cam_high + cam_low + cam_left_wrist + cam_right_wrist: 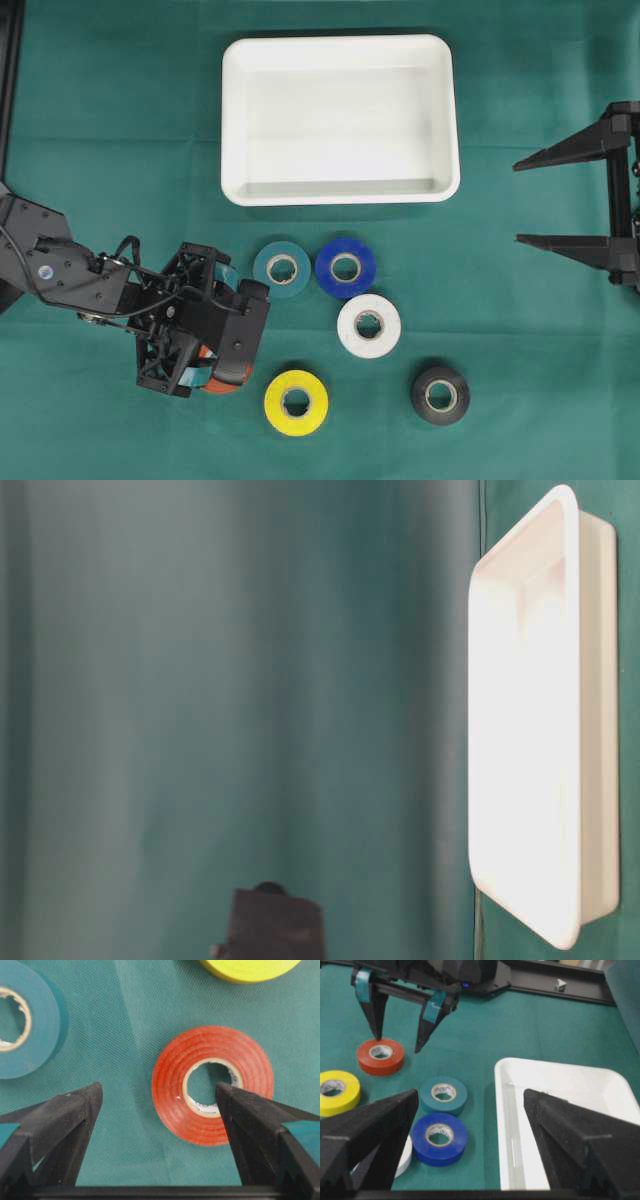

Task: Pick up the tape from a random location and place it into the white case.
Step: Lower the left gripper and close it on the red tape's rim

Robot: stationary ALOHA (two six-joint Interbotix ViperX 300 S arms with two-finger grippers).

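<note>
The white case (340, 120) holds nothing; six tape rolls lie outside it. The left end effector (397, 1045) hovers spread above the red tape (212, 1092); the right end effector (530, 200) is spread too.

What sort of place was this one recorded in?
Likely a lab tabletop rig: a green cloth covers the table, a white case and coloured tape rolls are laid out, and the left gripper hangs open.

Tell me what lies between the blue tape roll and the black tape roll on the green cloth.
The white tape roll lies between the blue tape roll and the black tape roll, roughly on their diagonal; the overhead view shows it.
</note>
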